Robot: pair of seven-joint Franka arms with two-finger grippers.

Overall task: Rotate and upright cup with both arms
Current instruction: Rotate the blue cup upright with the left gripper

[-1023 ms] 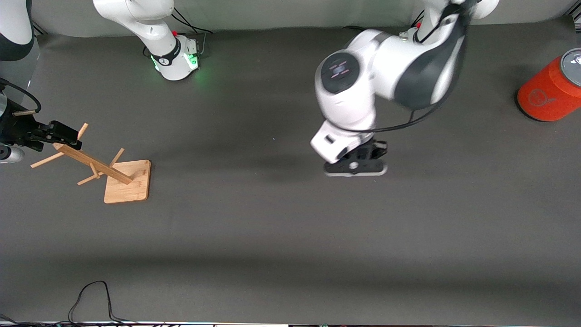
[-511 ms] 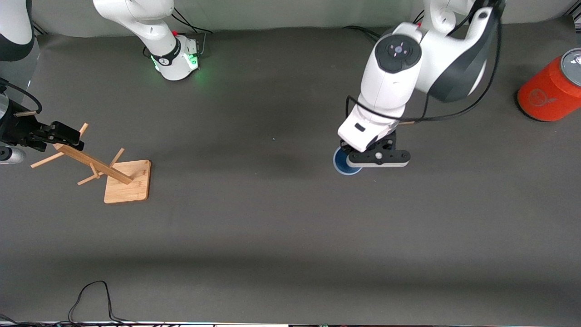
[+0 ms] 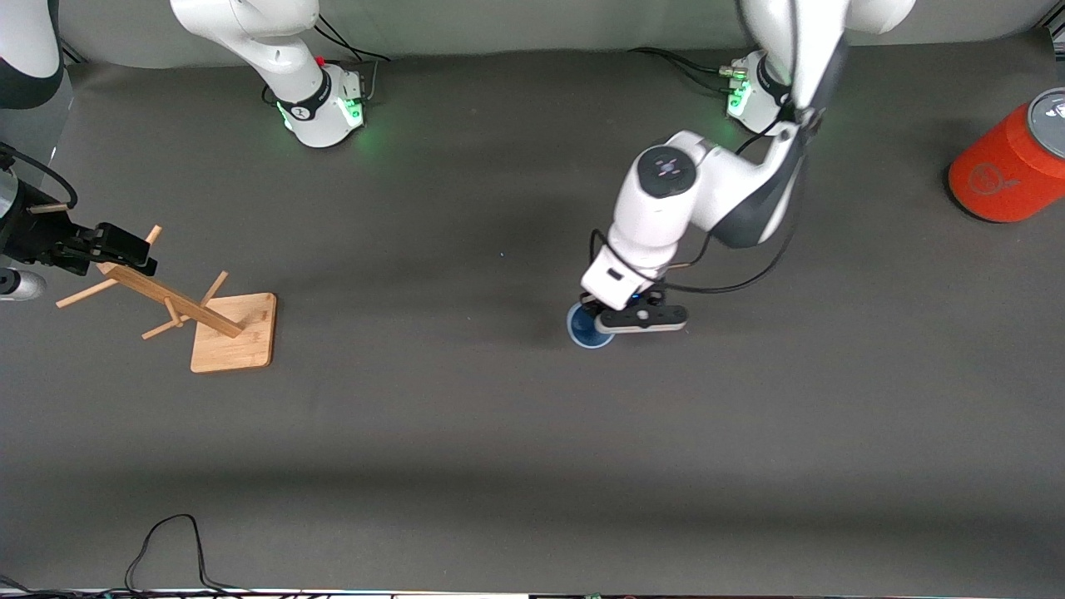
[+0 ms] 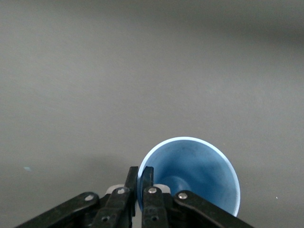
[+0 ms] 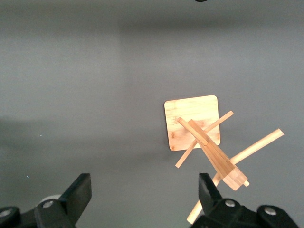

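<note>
Near desk centre, toward left arm's end: cup (image 3: 589,326) mouth-up, rim toward front camera. Left hand (image 3: 626,320) over it, fingers (image 4: 142,183) pressed together, pinching cup wall at rim; wrist view shows blue interior (image 4: 190,173) beside them. Whether base rests on desk (image 3: 499,433): cannot tell. Right hand (image 3: 125,248) waits, spread wide, empty, over wooden peg rack (image 3: 204,320) at right arm's end, roughly 9 o'clock from cup. Step judged: uprighting nearly done. Next calls for: settle base flat, release gently, lift straight off.
</note>
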